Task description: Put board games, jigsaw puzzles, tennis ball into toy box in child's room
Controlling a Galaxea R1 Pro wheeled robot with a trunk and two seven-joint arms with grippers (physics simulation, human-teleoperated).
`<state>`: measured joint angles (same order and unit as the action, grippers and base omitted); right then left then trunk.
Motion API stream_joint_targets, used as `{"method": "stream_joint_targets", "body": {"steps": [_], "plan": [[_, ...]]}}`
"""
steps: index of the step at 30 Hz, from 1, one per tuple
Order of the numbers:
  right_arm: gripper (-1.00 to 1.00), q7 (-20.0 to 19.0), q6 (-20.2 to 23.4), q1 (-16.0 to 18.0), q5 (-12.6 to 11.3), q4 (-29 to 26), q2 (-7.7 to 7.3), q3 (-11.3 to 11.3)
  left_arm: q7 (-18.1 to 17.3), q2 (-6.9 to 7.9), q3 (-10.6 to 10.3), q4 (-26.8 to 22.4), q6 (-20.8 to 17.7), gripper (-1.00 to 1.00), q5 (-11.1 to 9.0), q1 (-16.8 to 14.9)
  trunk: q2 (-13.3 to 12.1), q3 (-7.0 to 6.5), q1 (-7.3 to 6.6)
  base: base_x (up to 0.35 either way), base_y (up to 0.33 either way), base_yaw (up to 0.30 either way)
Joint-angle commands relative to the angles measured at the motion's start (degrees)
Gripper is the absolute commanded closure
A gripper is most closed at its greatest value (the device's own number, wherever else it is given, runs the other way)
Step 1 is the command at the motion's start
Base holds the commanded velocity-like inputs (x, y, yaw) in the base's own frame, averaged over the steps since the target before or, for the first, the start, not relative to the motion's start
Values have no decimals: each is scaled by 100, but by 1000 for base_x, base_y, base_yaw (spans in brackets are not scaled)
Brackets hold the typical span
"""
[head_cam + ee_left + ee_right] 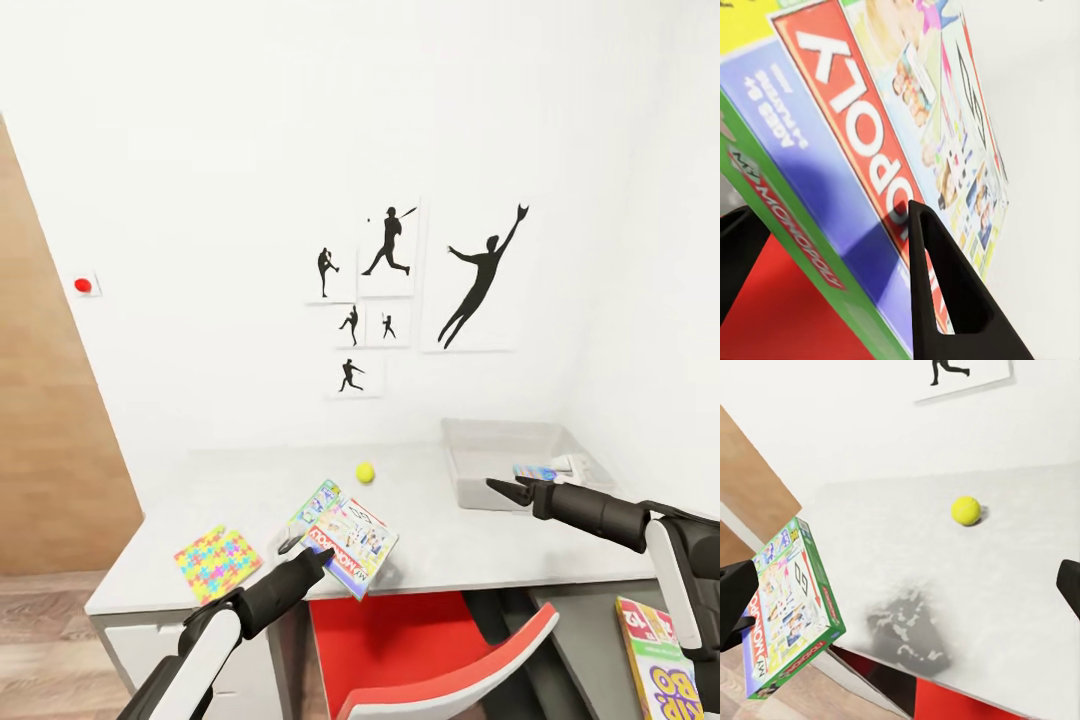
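While the left gripper (318, 558) reaches up-forward clamping the Monopoly box (351, 547) above the table's (440, 545) front edge, the right gripper (503, 488) points level beside the toy box (500, 440), fingers spread, holding nothing. Count: one ball (366, 472), two puzzles (217, 563), one Skip-Bo box (662, 660) lower right. Legible: "MONOPOLY".

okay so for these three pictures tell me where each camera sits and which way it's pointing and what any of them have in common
Head view: on the robot's head, looking forward and down at the table and wall; both arms show.
Left wrist view: on the left arm, looking along the left gripper, shut on the Monopoly box.
Right wrist view: on the right arm, facing across the tabletop at the tennis ball; finger edges show.
Shared: the Monopoly box appears in all three; the tennis ball in head and right wrist.
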<state>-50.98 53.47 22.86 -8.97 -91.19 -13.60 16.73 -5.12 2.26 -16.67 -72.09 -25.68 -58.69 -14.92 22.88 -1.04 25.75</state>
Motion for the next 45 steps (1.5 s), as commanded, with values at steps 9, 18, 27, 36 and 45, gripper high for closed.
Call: {"method": "stream_joint_targets", "body": {"steps": [9,18,27,36,45], "plan": [[-100,-3,30,0,-17,-4,3,-4,1,7,3,39,-16,100,-28,-2,4,2,3,146,-139,86],[-100,-5,27,-1,-17,-4,7,-31,-22,5,5,81,-16,100,-34,-8,4,-30,3,32,-30,16],[-100,-789,31,-160,-10,-94,-41,-79,-219,36,-88,30,-16,100,375,-19,4,-51,3,5,-5,3],[-100,-1739,51,-267,16,-122,-286,-371,-1727,-3,-123,42,96,100,1622,-20,4,-54,3,0,0,0],[-100,-1940,83,-288,14,-127,-384,-1243,-2388,-14,-120,213,444,100,2444,-5,4,-54,3,0,0,0]]}}
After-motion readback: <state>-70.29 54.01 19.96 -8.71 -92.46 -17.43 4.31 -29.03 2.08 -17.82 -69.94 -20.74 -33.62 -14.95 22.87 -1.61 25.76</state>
